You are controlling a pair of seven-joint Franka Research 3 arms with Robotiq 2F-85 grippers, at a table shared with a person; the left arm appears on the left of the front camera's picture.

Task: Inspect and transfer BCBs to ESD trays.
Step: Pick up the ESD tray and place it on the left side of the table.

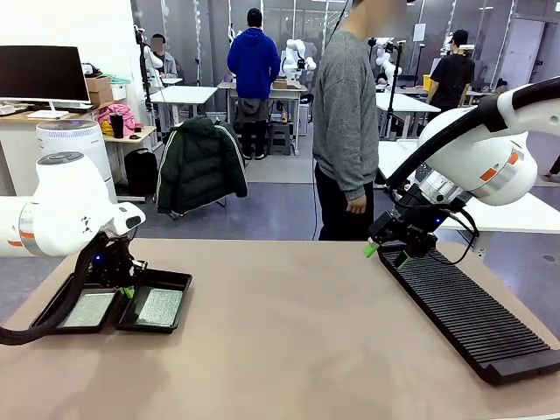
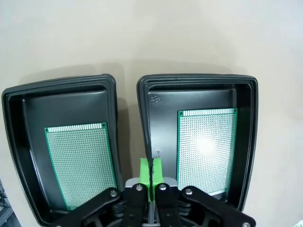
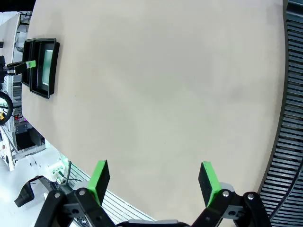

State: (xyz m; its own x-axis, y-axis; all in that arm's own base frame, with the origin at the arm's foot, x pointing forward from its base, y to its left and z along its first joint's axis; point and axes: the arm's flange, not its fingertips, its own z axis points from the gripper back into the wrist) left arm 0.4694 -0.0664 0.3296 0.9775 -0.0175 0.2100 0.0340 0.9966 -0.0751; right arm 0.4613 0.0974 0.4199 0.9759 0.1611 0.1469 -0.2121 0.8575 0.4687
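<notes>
Two black ESD trays [image 1: 175,280] lie side by side at the table's left front, each with one green BCB flat inside. In the left wrist view, one BCB [image 2: 80,163] lies in the left tray [image 2: 19,142] and another BCB [image 2: 206,149] in the right tray [image 2: 244,94]. My left gripper [image 2: 151,170] hangs shut and empty above the gap between the trays, also seen toward the trays' far side. My right gripper [image 3: 154,177] is open and empty, hovering by the rack's far end [image 1: 374,248].
A long black ribbed rack [image 1: 468,311] runs along the table's right side, its slots holding nothing I can see. A person in a grey sweater [image 1: 346,114] stands at the far edge. The bare tan tabletop [image 1: 289,332] spreads between trays and rack.
</notes>
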